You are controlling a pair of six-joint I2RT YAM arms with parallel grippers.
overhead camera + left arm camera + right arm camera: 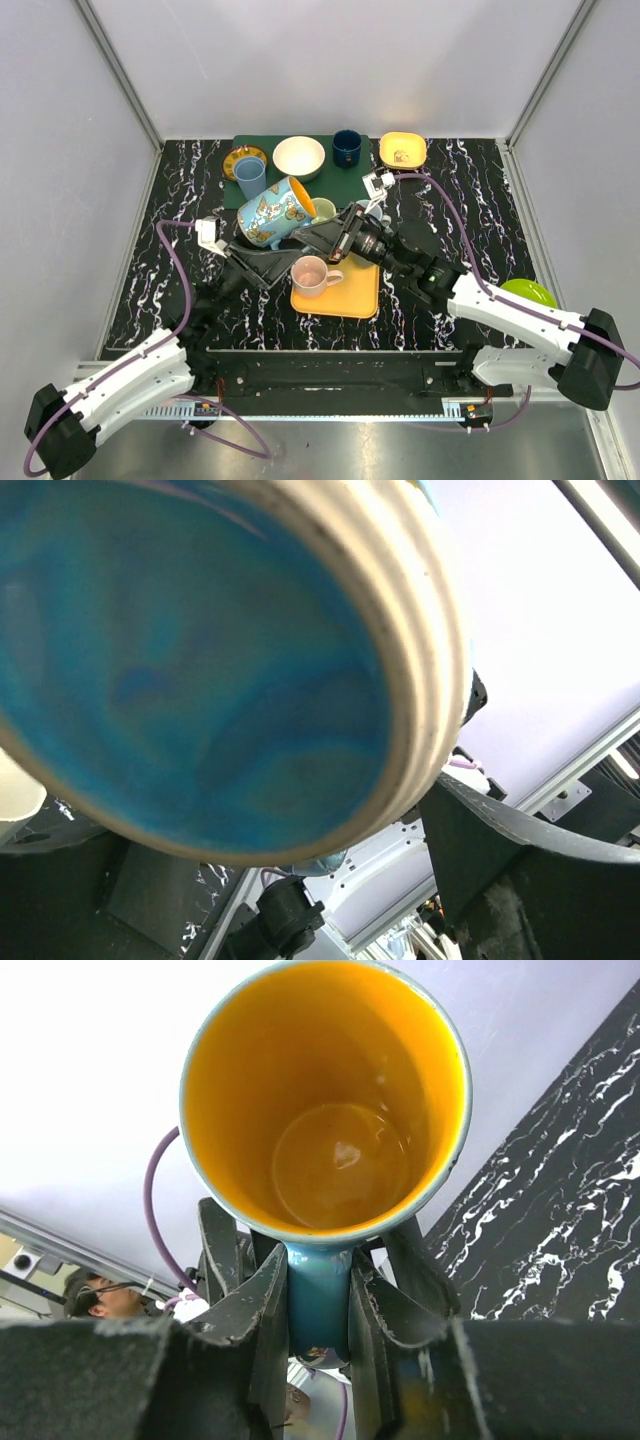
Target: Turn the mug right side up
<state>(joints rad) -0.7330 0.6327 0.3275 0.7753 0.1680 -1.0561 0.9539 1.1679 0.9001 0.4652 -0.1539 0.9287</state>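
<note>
Gaping wide at centre-left, the left claw (246, 250) sits at the base of the mug (272, 212), likely to steady it. The mug hangs tilted mid-frame above the table (470, 200), with the right claw (318, 1310) clamped on its handle for the turn.

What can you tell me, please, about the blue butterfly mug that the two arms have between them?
The mug looks ceramic: pale blue outside with butterfly prints, glossy orange inside and empty. Its base is glazed blue within a bare cream foot ring. It is held in the air, lying almost on its side. The right gripper is clamped on its blue handle, below the mouth. The left gripper has its fingers either side of the base; contact cannot be told.
</note>
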